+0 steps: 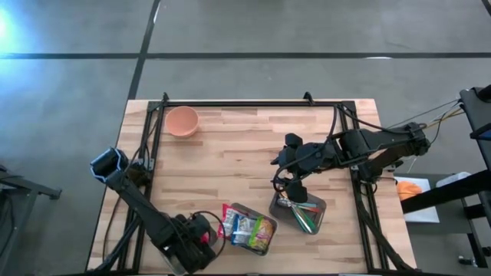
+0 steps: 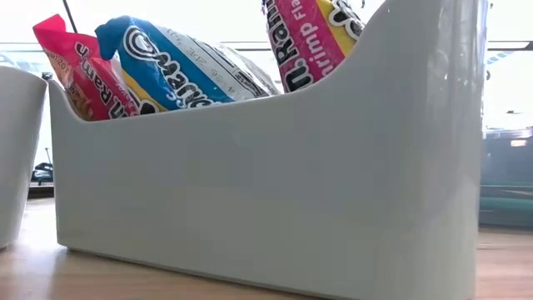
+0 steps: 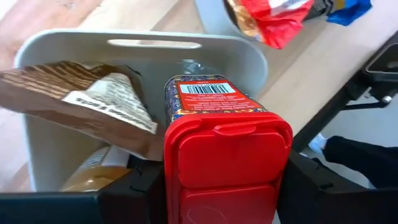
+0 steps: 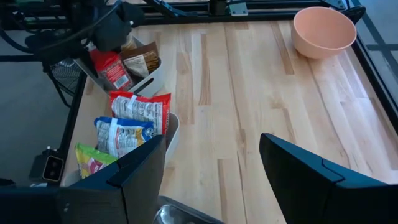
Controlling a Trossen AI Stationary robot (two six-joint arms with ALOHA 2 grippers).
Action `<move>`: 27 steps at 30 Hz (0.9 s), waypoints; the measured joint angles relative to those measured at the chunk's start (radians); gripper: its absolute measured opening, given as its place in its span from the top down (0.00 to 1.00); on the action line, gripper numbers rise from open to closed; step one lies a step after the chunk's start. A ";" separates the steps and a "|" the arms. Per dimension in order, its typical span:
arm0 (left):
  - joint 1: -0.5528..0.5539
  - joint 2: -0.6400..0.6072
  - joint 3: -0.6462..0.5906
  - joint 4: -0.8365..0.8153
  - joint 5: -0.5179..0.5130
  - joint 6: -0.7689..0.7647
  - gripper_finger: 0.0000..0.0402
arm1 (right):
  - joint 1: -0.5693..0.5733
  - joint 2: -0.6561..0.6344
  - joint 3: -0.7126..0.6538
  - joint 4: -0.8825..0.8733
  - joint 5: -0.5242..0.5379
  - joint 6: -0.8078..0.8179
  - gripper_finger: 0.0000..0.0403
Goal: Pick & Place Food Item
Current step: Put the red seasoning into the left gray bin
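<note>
My left gripper (image 1: 198, 234) stands at the table's near left corner, pointing down over a white bin (image 3: 74, 46), and is shut on a red-capped container (image 3: 208, 99) with a red barcode label. A brown snack packet (image 3: 93, 102) leans inside the same bin. Beside it, a second white bin (image 1: 249, 228) holds several bright snack packets (image 4: 134, 127). My right gripper (image 4: 211, 174) hangs open over the middle right of the table, above a bin of utensils (image 1: 301, 213), with nothing between its fingers. A pink bowl (image 1: 182, 120) sits at the far left. My left gripper pinches the container's red cap (image 3: 227, 158) between its two fingers (image 3: 134, 186), one on each opposite side. The fingers come from above, pointing down. The container hangs cap up, its lower end inside the white bin; whether it stands on the bin's floor, I cannot tell.
A black frame (image 1: 245, 103) runs round the tabletop's edges. Bare wood (image 4: 249, 93) lies between the bins and the bowl. In the low view, the snack bin's white wall (image 2: 266, 192) fills the picture, with ramen packets (image 2: 308, 42) sticking out above it.
</note>
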 joint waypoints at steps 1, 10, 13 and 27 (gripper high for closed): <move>0.000 0.000 0.000 0.006 0.000 0.005 0.50 | 0.000 0.000 0.000 0.000 0.000 0.001 0.36; 0.000 -0.001 0.000 0.028 -0.021 0.015 0.50 | 0.000 0.000 0.000 0.000 0.000 0.019 0.36; 0.000 -0.001 -0.004 0.033 -0.024 0.015 0.50 | 0.000 0.000 0.000 0.000 0.000 0.019 0.36; 0.004 -0.003 -0.053 0.078 -0.015 0.012 0.50 | 0.000 0.000 0.000 0.002 0.000 0.019 0.36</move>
